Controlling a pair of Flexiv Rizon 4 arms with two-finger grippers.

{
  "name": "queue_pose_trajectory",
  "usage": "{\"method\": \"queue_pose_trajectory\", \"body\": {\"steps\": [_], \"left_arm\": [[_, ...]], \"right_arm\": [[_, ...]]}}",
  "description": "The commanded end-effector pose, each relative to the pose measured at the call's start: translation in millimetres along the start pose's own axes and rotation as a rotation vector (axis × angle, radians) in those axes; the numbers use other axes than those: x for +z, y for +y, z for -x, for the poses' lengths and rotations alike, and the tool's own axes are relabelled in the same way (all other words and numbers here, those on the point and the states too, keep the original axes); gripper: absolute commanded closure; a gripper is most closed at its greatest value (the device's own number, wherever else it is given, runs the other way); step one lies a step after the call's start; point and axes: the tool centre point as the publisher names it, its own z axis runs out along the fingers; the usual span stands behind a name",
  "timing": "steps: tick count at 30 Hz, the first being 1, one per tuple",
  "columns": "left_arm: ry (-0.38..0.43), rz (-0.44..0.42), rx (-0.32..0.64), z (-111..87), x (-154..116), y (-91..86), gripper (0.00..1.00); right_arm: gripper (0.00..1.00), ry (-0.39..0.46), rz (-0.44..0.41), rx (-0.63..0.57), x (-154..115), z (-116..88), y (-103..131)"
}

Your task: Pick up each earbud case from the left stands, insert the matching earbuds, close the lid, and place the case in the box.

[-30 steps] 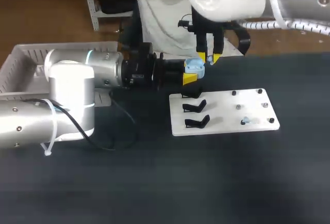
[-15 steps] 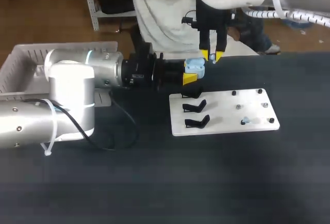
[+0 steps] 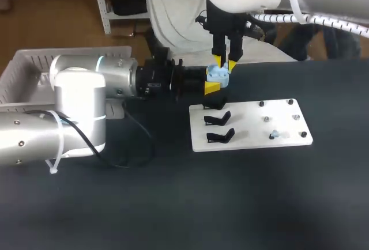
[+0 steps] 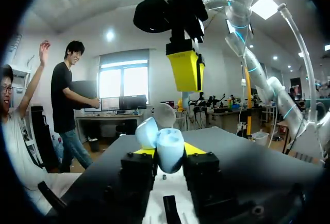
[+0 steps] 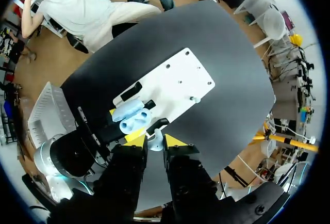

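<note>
Right claw (image 3: 224,64) pinched shut just above clamped left claw (image 3: 214,83).

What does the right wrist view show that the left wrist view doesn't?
Only the right wrist view: the white slatted plastic box and a small pale earbud between the right tool's yellow tips. Only the left wrist view: that tool from below, hanging overhead. Both: the open light blue earbud case gripped by the left tool, and the white flat board.
</note>
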Motion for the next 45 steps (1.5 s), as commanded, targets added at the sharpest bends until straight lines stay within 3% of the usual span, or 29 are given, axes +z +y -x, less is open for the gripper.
{"method": "queue_pose_trajectory", "body": {"steps": [1, 14, 45], "left_arm": [[-0.002, 0.004, 0.003, -0.5, 0.1, -0.8, 1.0], [-0.002, 0.004, 0.003, -0.5, 0.1, -0.8, 1.0], [-0.002, 0.004, 0.003, -0.5, 0.1, -0.8, 1.0]], "right_arm": [[1.0, 0.004, -0.036, 0.02, 1.4, 3.2, 11.6], [1.0, -0.008, 0.008, -0.012, 8.1, -0.5, 21.2], [1.0, -0.024, 0.006, -0.029, 22.1, 4.1, 19.9]]}}
